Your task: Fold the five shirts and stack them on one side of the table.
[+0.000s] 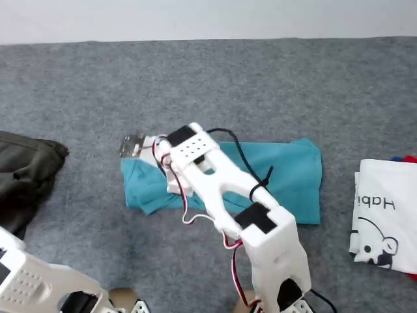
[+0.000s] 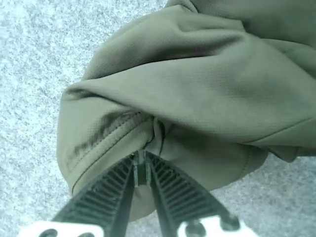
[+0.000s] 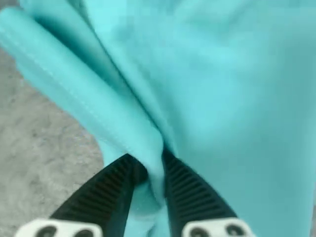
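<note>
Right gripper is pinching a bunched fold of the teal shirt, cloth squeezed between the two black ribbed fingers. From the high view, the teal shirt lies mid-table, partly flattened on its right half and rumpled at its left end, where the right arm stretches across it. Left gripper has its fingertips pressed together above the olive shirt — no fabric is nipped at the tips. The olive shirt sits crumpled at the left edge of the grey table, well apart from the teal one. The left arm sits at the near left corner. White printed shirt lies folded at the right edge — red and blue cloth peek out beneath it.
</note>
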`<state>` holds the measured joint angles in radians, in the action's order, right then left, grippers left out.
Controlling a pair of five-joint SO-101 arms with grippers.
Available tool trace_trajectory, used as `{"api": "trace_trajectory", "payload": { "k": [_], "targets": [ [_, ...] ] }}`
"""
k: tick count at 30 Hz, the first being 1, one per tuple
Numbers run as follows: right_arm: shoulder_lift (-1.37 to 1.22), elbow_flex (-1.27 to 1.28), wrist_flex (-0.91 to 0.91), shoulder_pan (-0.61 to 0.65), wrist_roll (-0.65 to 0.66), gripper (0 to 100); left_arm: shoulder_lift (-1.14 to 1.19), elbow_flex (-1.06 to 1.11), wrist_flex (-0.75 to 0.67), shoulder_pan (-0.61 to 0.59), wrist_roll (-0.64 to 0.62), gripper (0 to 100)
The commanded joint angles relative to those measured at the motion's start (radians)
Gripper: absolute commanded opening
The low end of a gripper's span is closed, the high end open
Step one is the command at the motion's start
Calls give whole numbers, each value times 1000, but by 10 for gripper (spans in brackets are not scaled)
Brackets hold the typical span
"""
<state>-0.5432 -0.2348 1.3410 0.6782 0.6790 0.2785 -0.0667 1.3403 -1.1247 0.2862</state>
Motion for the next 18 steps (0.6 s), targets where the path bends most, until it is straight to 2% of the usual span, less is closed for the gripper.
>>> {"api": "trace_trajectory", "payload": {
  "k": [1, 11, 18],
  "targets": [
    [1, -94, 22, -41, -74, 149, -6, -44, 0, 0, 11, 9],
    [-4, -101, -64, -111, -101, 175, -5, -42, -2, 2, 9, 9],
    [10, -186, -1, -110, -104, 173, -5, -39, -2, 2, 9, 9]
  ]
}}
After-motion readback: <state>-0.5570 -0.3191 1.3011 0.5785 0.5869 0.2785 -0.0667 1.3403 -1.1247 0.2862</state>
